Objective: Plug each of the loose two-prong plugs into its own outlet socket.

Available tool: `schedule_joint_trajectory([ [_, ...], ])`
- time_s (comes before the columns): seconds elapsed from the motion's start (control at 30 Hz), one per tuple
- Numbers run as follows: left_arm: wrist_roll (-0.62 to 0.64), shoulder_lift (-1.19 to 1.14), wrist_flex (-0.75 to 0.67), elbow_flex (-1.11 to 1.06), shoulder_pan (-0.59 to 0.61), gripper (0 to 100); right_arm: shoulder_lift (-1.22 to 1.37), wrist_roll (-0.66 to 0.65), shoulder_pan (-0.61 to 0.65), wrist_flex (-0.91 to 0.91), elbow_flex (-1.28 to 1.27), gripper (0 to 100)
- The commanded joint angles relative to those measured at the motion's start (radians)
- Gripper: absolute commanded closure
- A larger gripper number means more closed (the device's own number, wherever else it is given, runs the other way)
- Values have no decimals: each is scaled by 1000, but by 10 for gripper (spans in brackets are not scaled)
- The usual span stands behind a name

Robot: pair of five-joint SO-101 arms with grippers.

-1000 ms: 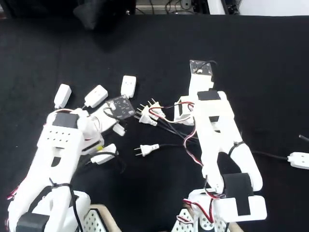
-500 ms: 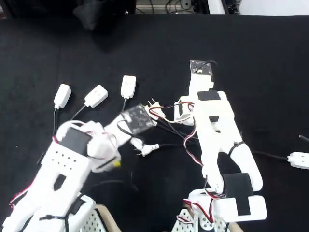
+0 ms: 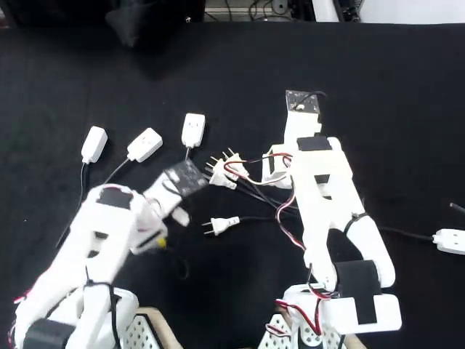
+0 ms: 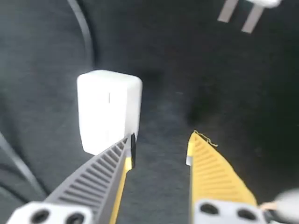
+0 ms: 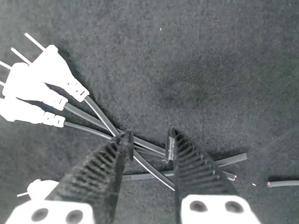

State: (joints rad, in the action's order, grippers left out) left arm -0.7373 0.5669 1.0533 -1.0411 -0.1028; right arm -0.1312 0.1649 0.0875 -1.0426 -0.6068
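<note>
Three white outlet sockets [image 3: 94, 143] [image 3: 144, 144] [image 3: 192, 129] lie in a row at the left of the black table. A bunch of white two-prong plugs [image 3: 222, 170] lies in the middle, and one more plug [image 3: 220, 225] lies nearer the front. My left gripper [image 3: 174, 207] [image 4: 161, 142] is open and low over the cloth, with one finger beside a white socket [image 4: 109, 109] and plug prongs [image 4: 243, 10] farther off. My right gripper [image 5: 148, 137] [image 3: 275, 166] is open over the plugs' black cables [image 5: 140, 149], with the three plugs [image 5: 35, 88] just beyond it.
Another white socket [image 3: 450, 240] with its cable lies at the table's right edge. Red, white and black arm wires [image 3: 287, 211] loop beside the right arm. Black cables [image 3: 254, 193] run between the plugs and that arm.
My left arm swung right toward the bunched plugs, then drew back a little to the left. The right arm and the plugs have stayed put.
</note>
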Motion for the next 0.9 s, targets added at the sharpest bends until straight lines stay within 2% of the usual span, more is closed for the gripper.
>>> schedule_joint_trajectory([
  [0.0, -38, -46, 69, 134, 30, 800, -1, -5, -14, 12, 4, 871],
  [0.13, -49, 12, 206, 166, -39, 800, -1, -6, -14, 12, 4, 871],
  [0.23, -52, 135, 250, 163, -61, 800, -1, -6, -14, 12, 4, 871],
  [0.33, -110, 249, 203, 154, -1, 800, -1, -6, -14, 12, 4, 871],
  [0.43, -187, 267, 101, 102, 59, 794, -1, -6, -14, 12, 4, 871],
  [0.53, -258, 207, -2, 19, 81, 737, -1, -6, -14, 12, 4, 871],
  [0.63, -276, 91, -72, 13, 79, 737, -1, -5, -14, 12, 4, 871],
  [0.87, -275, -206, -81, 186, 82, 741, -1, -6, -14, 12, 4, 871],
])
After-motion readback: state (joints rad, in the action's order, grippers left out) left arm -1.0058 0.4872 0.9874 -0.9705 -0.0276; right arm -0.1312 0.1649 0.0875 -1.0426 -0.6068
